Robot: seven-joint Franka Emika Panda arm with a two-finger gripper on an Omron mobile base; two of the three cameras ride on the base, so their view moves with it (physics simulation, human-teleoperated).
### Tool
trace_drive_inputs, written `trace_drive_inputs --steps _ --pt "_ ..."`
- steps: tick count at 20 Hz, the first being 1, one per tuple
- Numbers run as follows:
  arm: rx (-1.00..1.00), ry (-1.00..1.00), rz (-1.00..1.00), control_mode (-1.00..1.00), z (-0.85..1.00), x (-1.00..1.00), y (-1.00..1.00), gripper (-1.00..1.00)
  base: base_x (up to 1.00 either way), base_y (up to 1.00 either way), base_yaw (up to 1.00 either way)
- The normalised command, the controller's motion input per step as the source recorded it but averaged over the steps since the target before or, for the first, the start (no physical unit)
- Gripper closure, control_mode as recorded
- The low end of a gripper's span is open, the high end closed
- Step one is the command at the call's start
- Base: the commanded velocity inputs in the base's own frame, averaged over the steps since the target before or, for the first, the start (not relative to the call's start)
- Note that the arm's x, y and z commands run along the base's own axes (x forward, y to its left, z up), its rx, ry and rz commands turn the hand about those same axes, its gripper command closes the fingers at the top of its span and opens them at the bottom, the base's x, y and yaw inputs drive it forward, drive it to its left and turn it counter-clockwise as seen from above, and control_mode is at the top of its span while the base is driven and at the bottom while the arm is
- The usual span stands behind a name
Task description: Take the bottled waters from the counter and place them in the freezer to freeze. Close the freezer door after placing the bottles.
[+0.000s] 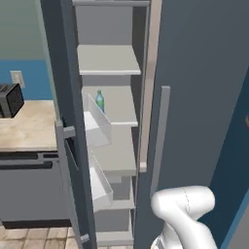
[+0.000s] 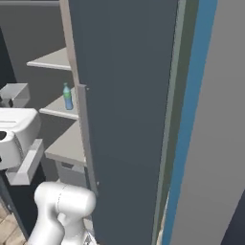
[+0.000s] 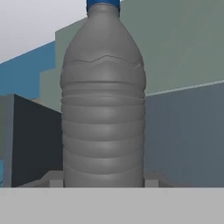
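In the hand view a smoky grey ribbed bottled water (image 3: 103, 109) stands upright, its cap at the top edge. My gripper (image 3: 103, 179) is shut on its base, with a fingertip (image 3: 54, 180) pressed against each side. The other bottled water (image 1: 99, 101), clear blue with a green cap, stands on a middle shelf of the freezer (image 1: 109, 61) and also shows from the right (image 2: 68, 96). The freezer door (image 1: 68, 97) is swung open to the left, with its white bins (image 1: 97, 127) facing the shelves. The counter (image 1: 26, 127) lies left of it.
A dark toaster (image 1: 9, 99) sits on the counter. The fridge's other door (image 1: 194, 97) is closed, with a long grey handle (image 1: 161, 141) beside the opening. My white arm (image 1: 187, 211) rises at the lower right. Pale shelves (image 2: 67, 143) stand bare below the blue bottle.
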Motion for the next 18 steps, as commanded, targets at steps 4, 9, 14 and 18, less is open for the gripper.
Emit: trace_drive_inputs --steps 4,9,14,18 --pt "0.00 0.00 0.00 1.00 0.00 0.00 0.00 1.00 0.40 0.29 0.05" --pt "0.00 0.00 0.00 1.00 0.00 0.00 0.00 1.00 0.22 0.22 0.08" --pt "0.00 0.00 0.00 1.00 0.00 0.00 0.00 1.00 0.22 0.53 0.16" --pt "0.00 0.00 0.00 1.00 0.00 0.00 0.00 1.00 0.03 0.00 0.10"
